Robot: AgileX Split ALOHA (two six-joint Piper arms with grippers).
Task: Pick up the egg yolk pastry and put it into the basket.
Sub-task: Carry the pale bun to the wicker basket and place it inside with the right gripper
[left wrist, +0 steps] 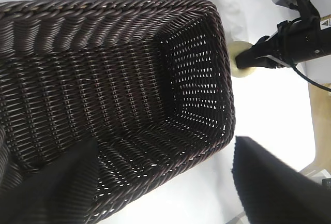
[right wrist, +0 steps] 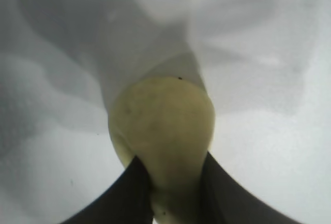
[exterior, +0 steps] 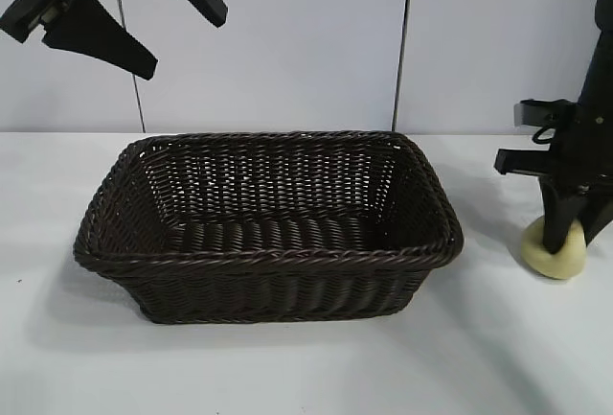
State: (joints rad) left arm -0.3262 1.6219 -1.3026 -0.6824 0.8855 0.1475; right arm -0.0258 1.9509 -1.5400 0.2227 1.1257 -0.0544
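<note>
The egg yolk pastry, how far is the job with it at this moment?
Done: the right gripper has reached the egg yolk pastry on the table, right of the basket. In hand: its fingers pinch the pastry's sides. Left: lifting it, carrying it over the rim and releasing it; nothing lies in the basket. The left gripper hangs open, high at the far left.

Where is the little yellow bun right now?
The egg yolk pastry sits on the white table at the exterior view's right, just outside the basket, pinched by the right end effector.
</note>
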